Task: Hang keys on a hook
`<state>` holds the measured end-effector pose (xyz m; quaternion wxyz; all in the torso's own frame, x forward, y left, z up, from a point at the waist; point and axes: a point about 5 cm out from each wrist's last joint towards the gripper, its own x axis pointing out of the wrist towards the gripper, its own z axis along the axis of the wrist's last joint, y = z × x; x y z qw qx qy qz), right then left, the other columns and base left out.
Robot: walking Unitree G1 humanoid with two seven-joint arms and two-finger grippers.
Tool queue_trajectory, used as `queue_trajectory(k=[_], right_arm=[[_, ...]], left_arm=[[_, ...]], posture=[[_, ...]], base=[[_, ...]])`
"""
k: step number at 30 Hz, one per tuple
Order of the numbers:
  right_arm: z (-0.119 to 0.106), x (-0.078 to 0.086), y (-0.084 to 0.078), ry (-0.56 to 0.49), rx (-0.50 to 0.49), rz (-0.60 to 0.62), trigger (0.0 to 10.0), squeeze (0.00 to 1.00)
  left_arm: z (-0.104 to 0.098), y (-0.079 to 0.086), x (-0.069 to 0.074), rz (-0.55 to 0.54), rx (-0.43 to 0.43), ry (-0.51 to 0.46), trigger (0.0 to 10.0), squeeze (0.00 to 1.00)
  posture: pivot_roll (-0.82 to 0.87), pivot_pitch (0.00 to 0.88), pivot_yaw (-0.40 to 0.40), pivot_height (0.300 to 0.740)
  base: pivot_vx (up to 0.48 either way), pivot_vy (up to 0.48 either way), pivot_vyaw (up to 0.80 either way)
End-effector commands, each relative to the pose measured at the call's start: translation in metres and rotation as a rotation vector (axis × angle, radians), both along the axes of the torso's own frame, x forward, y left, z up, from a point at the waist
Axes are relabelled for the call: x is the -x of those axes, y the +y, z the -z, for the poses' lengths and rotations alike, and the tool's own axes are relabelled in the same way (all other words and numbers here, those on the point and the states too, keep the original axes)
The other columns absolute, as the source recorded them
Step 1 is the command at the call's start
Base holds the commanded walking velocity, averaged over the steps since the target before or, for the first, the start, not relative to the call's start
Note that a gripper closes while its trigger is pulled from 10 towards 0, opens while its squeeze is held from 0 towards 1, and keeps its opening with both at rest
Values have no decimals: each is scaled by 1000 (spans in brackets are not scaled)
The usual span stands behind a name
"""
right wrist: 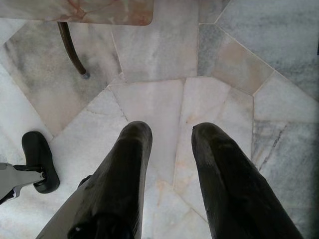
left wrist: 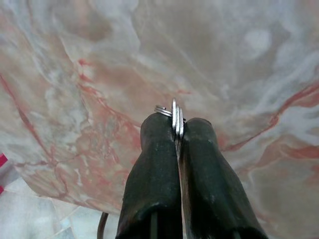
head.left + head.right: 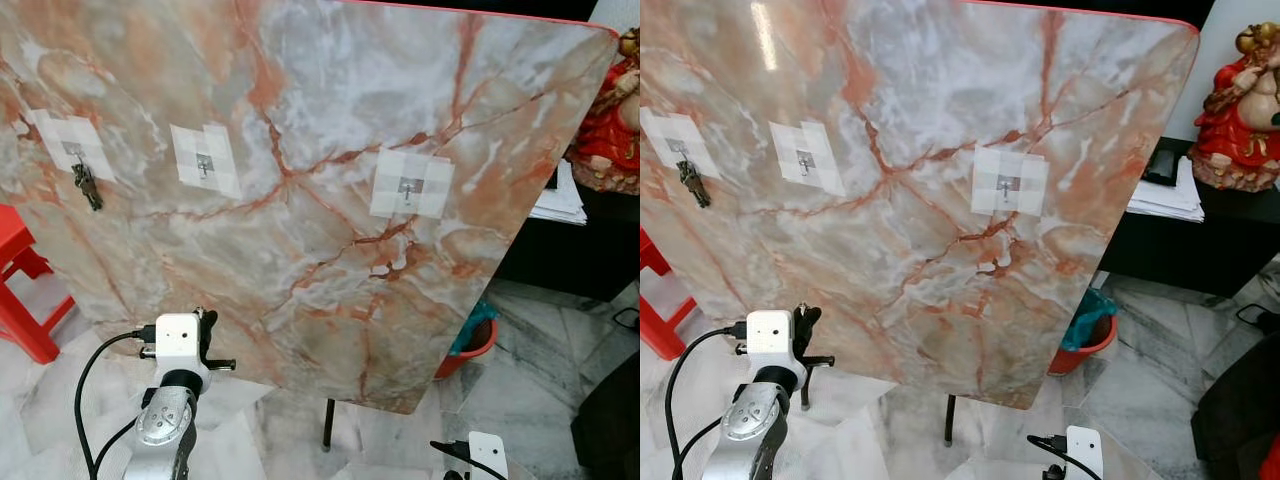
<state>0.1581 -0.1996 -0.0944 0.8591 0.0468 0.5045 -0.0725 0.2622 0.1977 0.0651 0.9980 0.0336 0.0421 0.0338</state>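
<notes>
The left gripper (image 2: pixel 177 130) is closed on the keys (image 2: pixel 175 118), close before the marble board (image 3: pixel 330 150) and below its hooks (image 3: pixel 205 163). In the right wrist view the right gripper (image 1: pixel 172 137) points at the floor (image 1: pixel 149 64), fingers apart and holding nothing.

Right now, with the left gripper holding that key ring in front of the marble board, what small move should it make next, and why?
Probably raise the left gripper, shut on the key ring, toward the middle hook. It sits low by the marble board's lower edge, well below the hooks. The left hook already carries keys; the middle and right hook look free. The right gripper hangs open over the floor.
</notes>
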Motion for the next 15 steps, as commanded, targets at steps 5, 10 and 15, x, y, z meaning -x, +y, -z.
queue_trajectory(k=[5, 10, 15], right_arm=[[1, 2, -2, 9, 4, 9, 10000, 0], [1, 2, -2, 8, 3, 11, 10000, 0], [1, 2, -1, 8, 1, 10, 10000, 0]], left_arm=[[-8, 0, -3, 14, -3, -26, 10000, 0], [-9, -2, -3, 24, -15, -30, 10000, 0], [-11, -3, -4, 28, -15, -37, 10000, 0]], posture=[[-50, 0, -60, 740], [-49, 0, -56, 740], [-47, 0, -56, 740]], base=[[0, 376, 0], [0, 226, 0], [0, 0, 0]])
